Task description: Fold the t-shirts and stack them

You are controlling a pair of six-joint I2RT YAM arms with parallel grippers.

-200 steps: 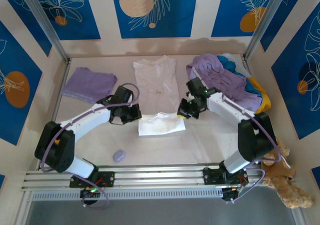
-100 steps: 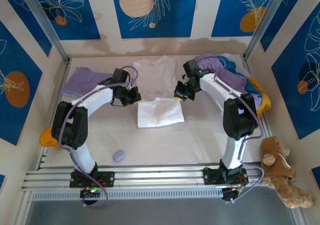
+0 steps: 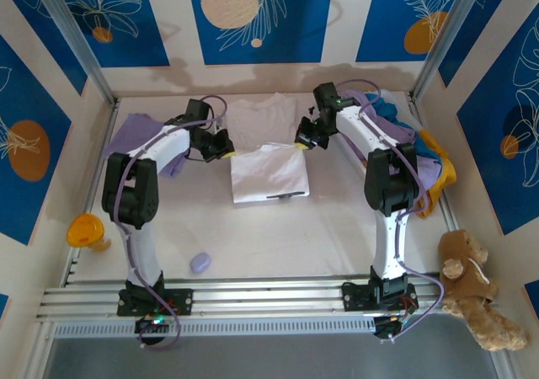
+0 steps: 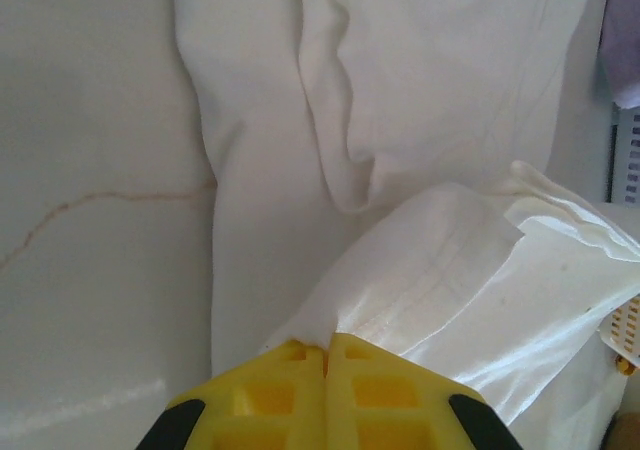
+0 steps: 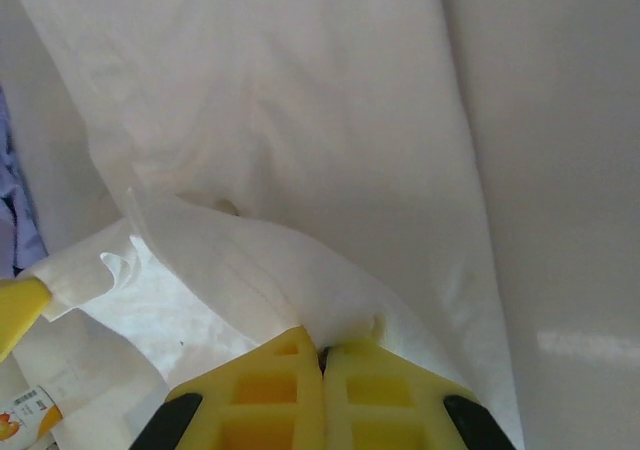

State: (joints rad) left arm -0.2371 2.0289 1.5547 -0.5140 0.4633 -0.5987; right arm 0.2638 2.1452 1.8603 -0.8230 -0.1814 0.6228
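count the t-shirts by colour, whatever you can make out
white t-shirt: 1
lavender t-shirts: 2 (one flat at the left, one in the right-hand pile)
teal t-shirt: 1
yellow-orange t-shirt: 1
total: 5 in sight; the pile may hide more

White arms [image 3: 164, 147], black joints [image 3: 130, 198], lavender cables [image 3: 221, 103] (pincers [image 4: 326, 350] [image 5: 321, 355] gridded yellow)

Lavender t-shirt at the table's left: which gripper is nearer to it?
Left. The left gripper is a little right of the lavender t-shirt; the right gripper is farther right, across the white t-shirt.
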